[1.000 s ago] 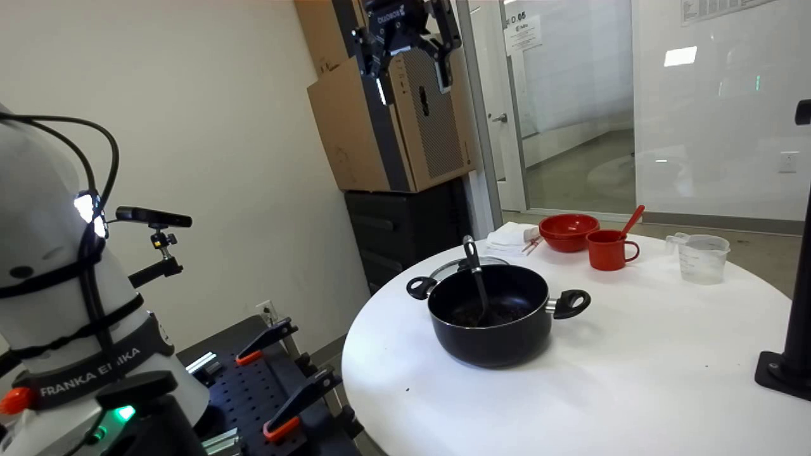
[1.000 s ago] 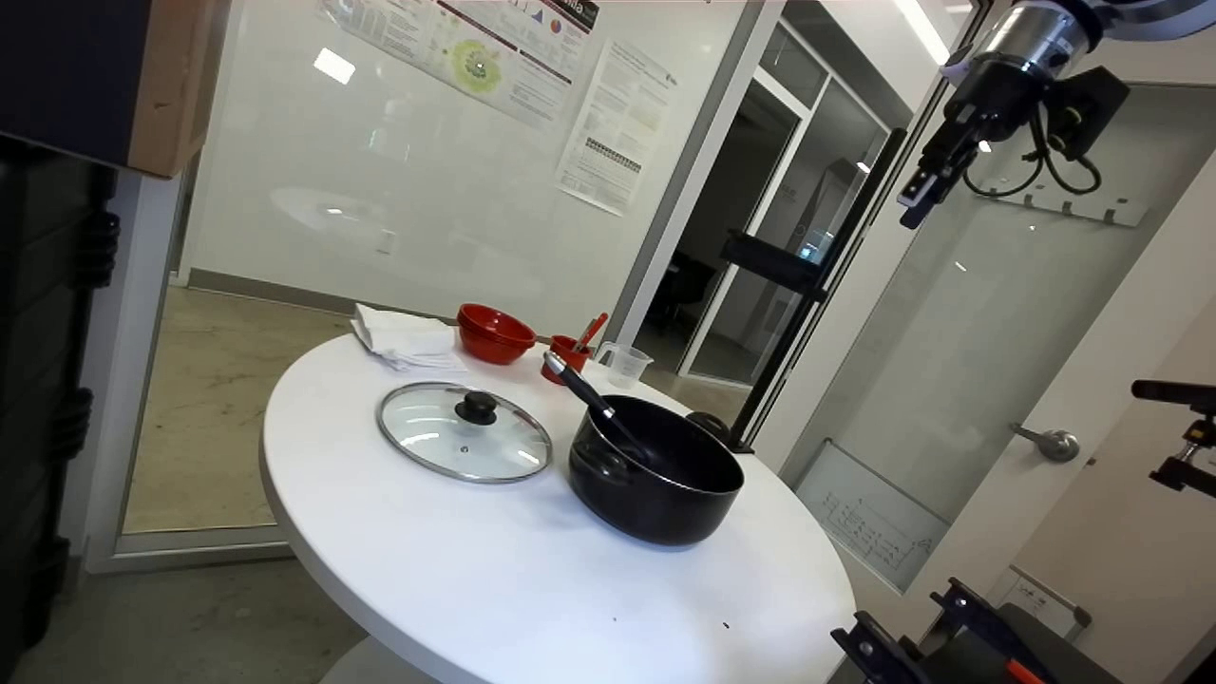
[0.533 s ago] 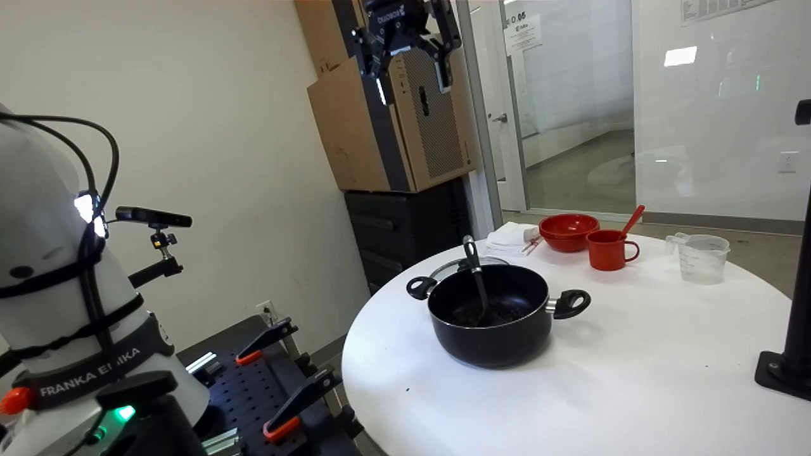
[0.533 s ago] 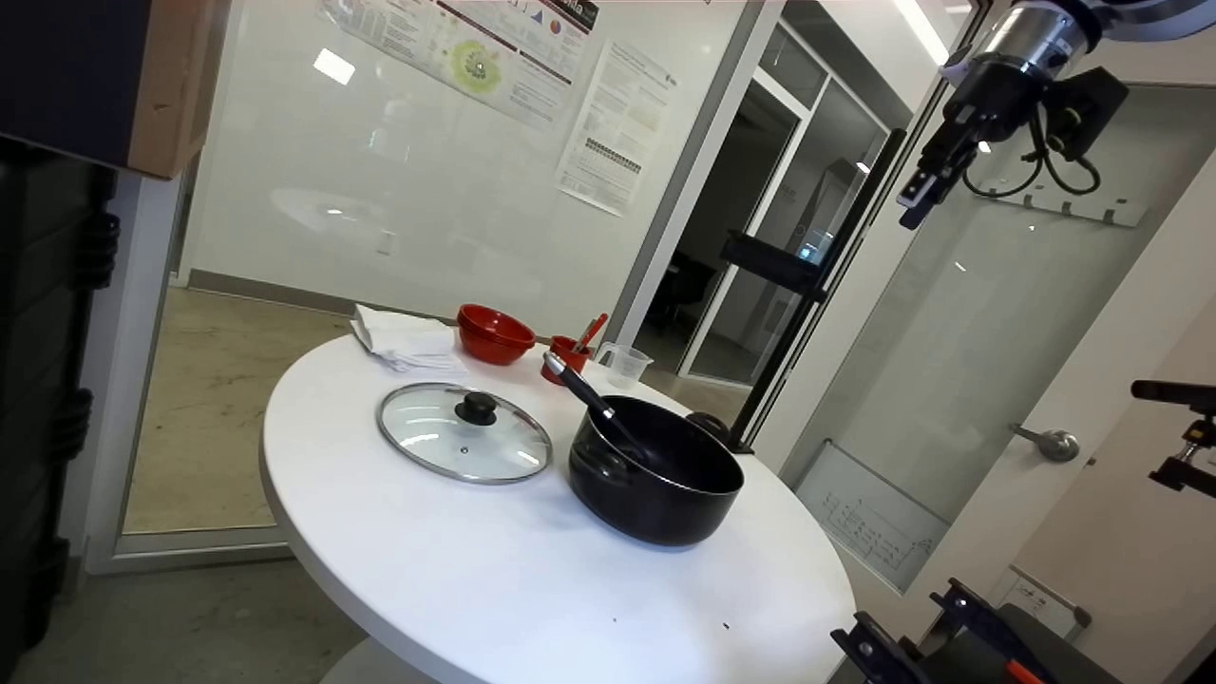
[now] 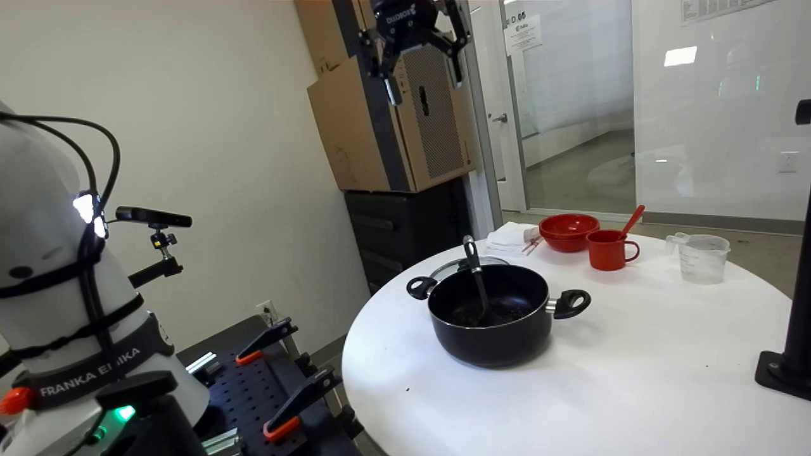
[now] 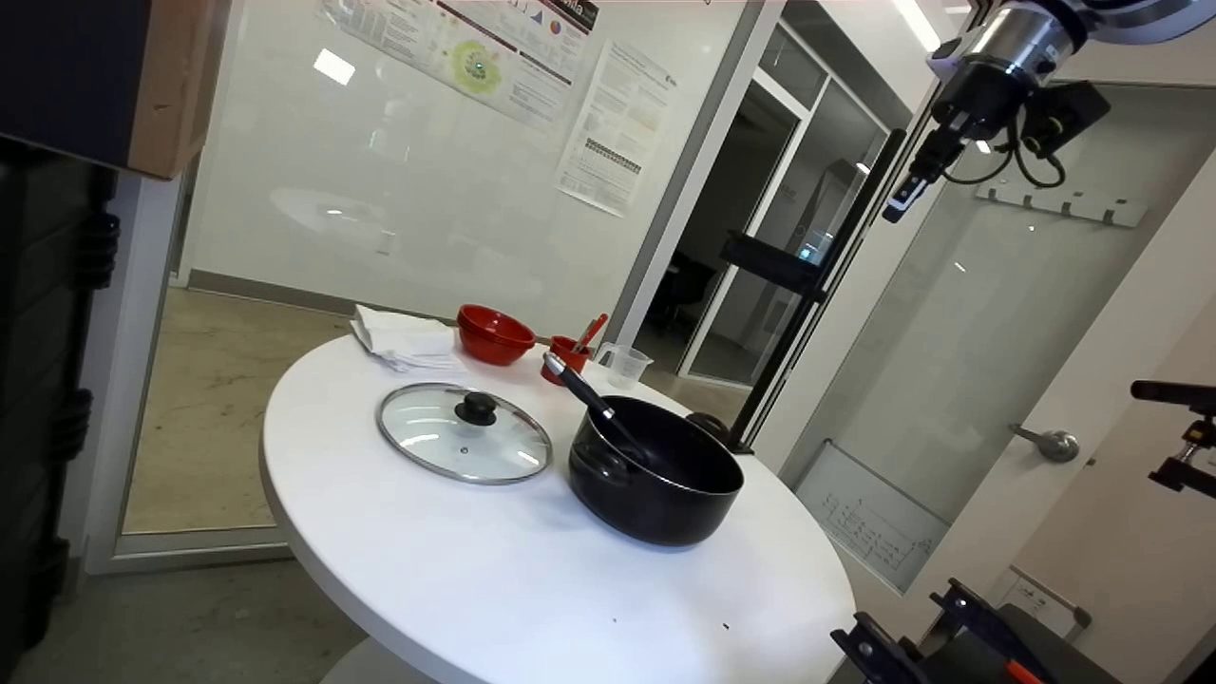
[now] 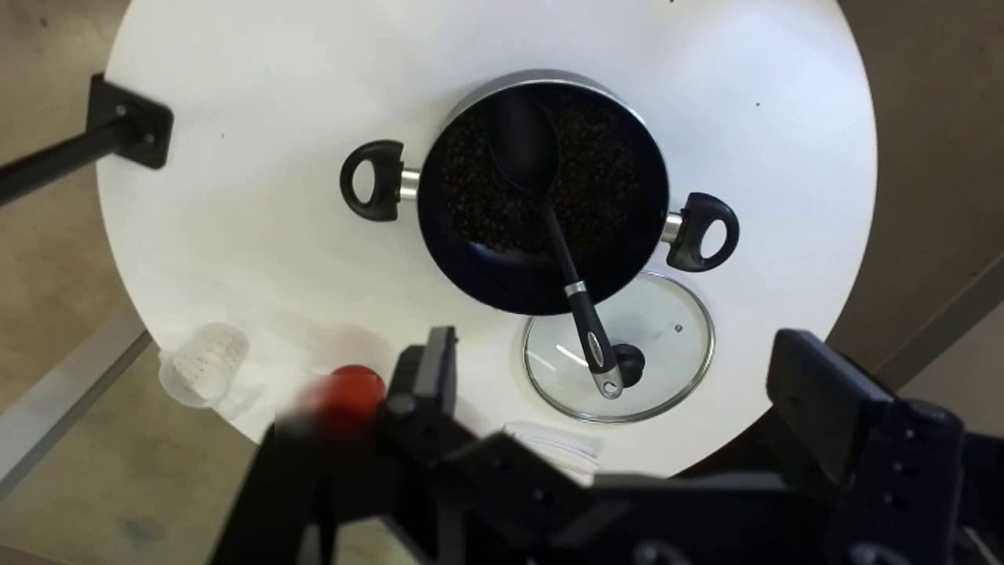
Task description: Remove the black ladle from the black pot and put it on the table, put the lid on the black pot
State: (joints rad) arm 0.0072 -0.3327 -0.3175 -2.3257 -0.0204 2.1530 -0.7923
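Looks like the black ladle (image 7: 561, 243) has to come out first: it's sitting in the black pot (image 5: 497, 345), bowl end (image 7: 524, 145) down, handle (image 7: 592, 333) reaching out over the rim. So it all hinges on that handle. In the wrist view its long axis runs from between 11 and 12 o'clock on the bowl side down to between 5 and 6 o'clock, where the free end sticks out. The claw (image 7: 620, 353) is spread wide with nothing in it, fingers (image 7: 435, 369) at roughly 9 and 3 o'clock of the handle's end in that same view. So the handle crosses the gap close to square, just a bit slanted, and probably only a small twist is needed.

Catch is height. In an exterior view the claw hangs way above the table (image 5: 665, 380), and the ladle is well apart from it, down between 5 and 6 o'clock. Only one claw here, so no debate on who grabs it.

One worry: in the wrist view, the handle's end overlaps the knob (image 7: 631, 366) of the lid (image 7: 663, 357), so a grab that goes too low might bump that.
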